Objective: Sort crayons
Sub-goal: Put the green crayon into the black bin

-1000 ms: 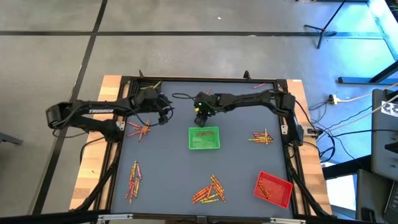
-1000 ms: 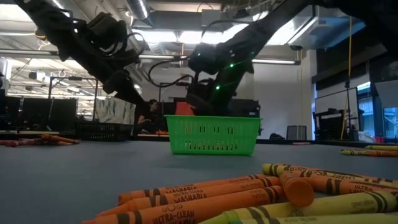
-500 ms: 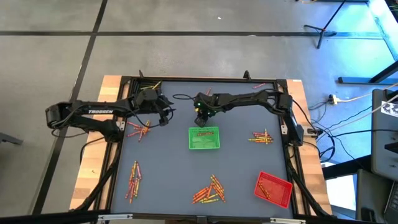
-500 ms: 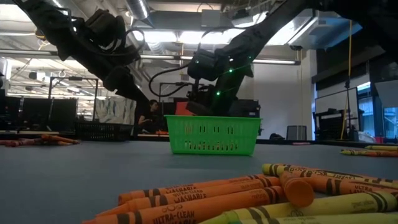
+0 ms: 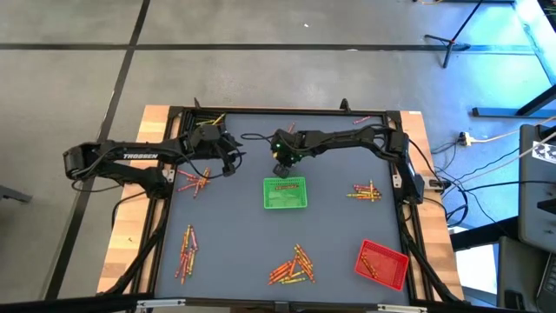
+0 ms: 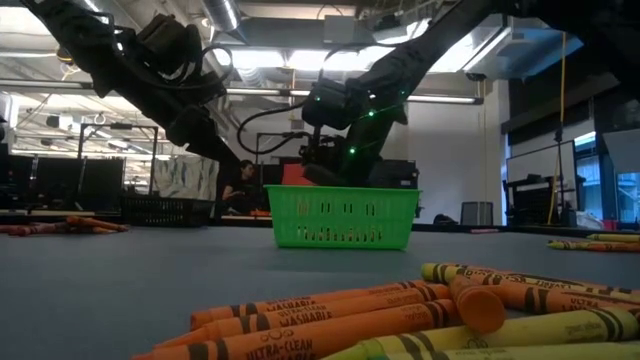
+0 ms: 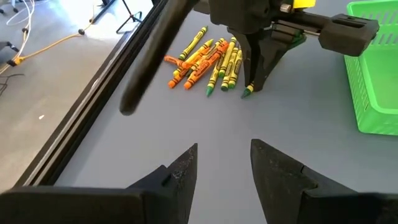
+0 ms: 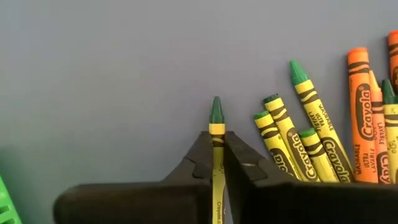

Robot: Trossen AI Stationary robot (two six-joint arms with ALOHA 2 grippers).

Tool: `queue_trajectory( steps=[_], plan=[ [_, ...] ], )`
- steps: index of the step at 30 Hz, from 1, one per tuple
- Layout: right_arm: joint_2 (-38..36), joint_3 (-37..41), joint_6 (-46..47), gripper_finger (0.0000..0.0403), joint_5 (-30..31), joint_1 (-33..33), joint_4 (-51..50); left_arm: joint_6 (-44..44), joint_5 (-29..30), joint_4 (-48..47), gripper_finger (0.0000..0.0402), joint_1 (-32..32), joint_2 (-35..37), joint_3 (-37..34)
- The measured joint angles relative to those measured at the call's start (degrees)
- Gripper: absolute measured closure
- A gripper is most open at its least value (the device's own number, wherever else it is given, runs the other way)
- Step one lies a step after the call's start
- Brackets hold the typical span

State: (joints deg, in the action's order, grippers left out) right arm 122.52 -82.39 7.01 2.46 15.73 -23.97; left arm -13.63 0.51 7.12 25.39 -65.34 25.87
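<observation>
My right gripper is shut on a green crayon, just beyond the far side of the green tray. It stands next to a pile of green, yellow and orange crayons lying flat on the table. In the left wrist view, that gripper points steeply down at the table. My left gripper hangs open and empty to the left of it, above the table, and touches nothing. My right gripper pinches the green crayon's wrapped shaft between its two fingers, which lie along the crayon. It comes from above, pointing steeply down. The green tip sticks out past the fingertips at the table; I cannot tell whether it rests there.
More crayon piles lie at the left, right, near left and near middle. A red tray holding crayons stands at the near right. A black frame rail runs along the table's far edge.
My right gripper has shut and taken hold of the green crayon beside the pile, staying just beyond the green tray's far side.
</observation>
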Motion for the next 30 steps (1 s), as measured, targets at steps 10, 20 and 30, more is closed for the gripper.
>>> queue_trajectory(
  steps=[10,20,30],
  plan=[
    [-4.2,0.4,-8.2,0.0397,3.7,-2.6,-0.5,0.0,0.0,0.6,0.0269,0.0,0.0,0.0],
    [-11.5,0.2,-10.5,0.0390,5.0,-3.4,-1.9,0.2,0.0,0.9,0.0269,0.0,0.0,0.0],
    [-27.0,17.5,-11.7,0.0389,6.0,-3.3,10.8,2.6,-6.6,8.5,0.0220,0.0,-0.4,0.1]
  ],
)
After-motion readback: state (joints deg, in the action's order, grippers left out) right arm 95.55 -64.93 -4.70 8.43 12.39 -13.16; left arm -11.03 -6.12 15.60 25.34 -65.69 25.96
